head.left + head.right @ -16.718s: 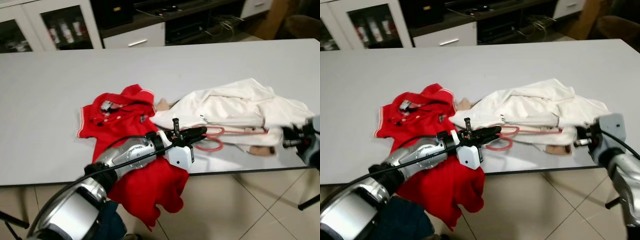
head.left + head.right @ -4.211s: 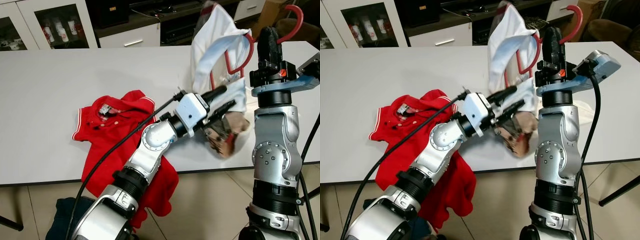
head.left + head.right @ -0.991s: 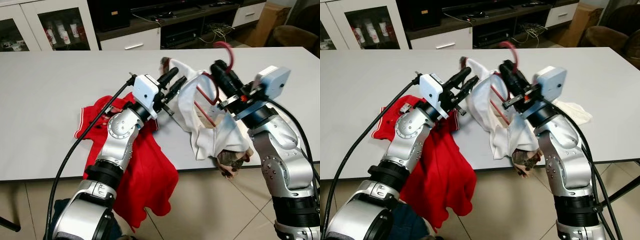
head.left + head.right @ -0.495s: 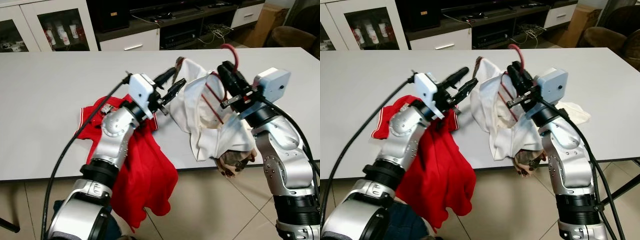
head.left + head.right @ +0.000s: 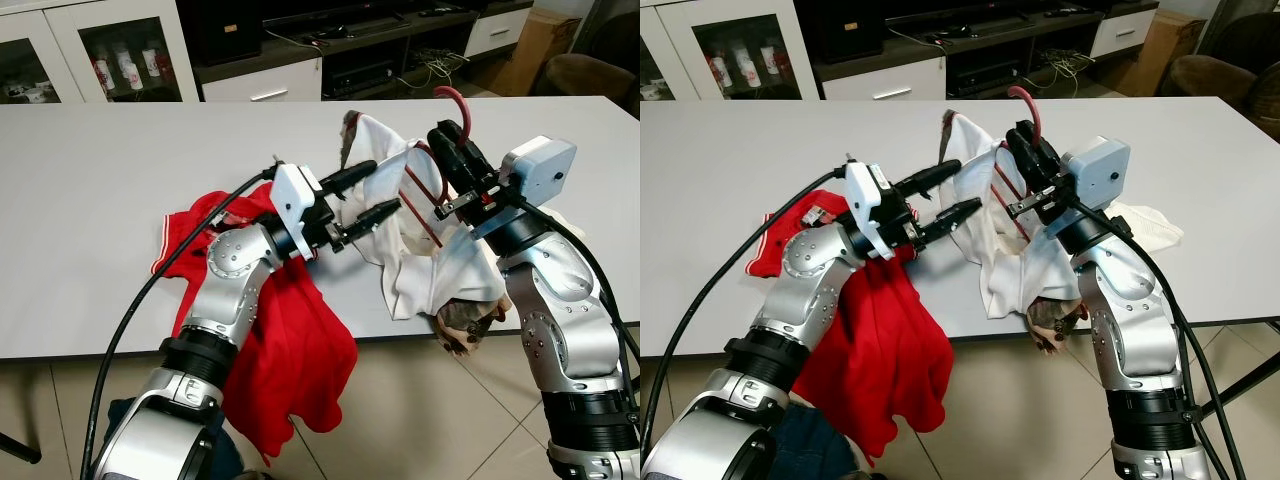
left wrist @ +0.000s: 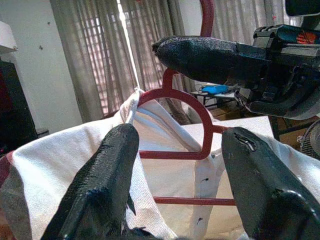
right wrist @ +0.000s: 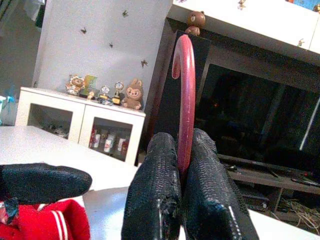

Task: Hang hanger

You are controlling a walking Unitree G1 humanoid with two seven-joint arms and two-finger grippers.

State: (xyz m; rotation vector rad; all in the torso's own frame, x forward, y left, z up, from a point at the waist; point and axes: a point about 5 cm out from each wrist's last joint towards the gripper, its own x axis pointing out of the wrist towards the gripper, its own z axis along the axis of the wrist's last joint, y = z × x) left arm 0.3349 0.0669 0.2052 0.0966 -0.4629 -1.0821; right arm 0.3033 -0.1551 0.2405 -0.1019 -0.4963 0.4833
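Above the near half of the grey table (image 5: 90,190), the red hanger (image 5: 425,195) is held off the surface with its hook (image 5: 455,103) pointing up and slightly away from the robot, its long axis tilted down toward the table edge. A white shirt (image 5: 420,250) is draped over the hanger and hangs below it, its lower folds reaching the table edge. The right gripper (image 7: 184,170) is clamped on the stem of the hook — both fingers pressed against it, no gap between them. The left gripper (image 5: 365,195) is level with the shirt's collar, its fingers (image 6: 107,180) spread wide beside the white shirt, short of the hanger's neck, holding nothing. A red polo shirt (image 5: 270,330) lies beside the white one, half spilling over the table edge. Behind the table stand white cabinets (image 5: 110,50) with glass doors and a dark shelf unit; the floor is tiled.
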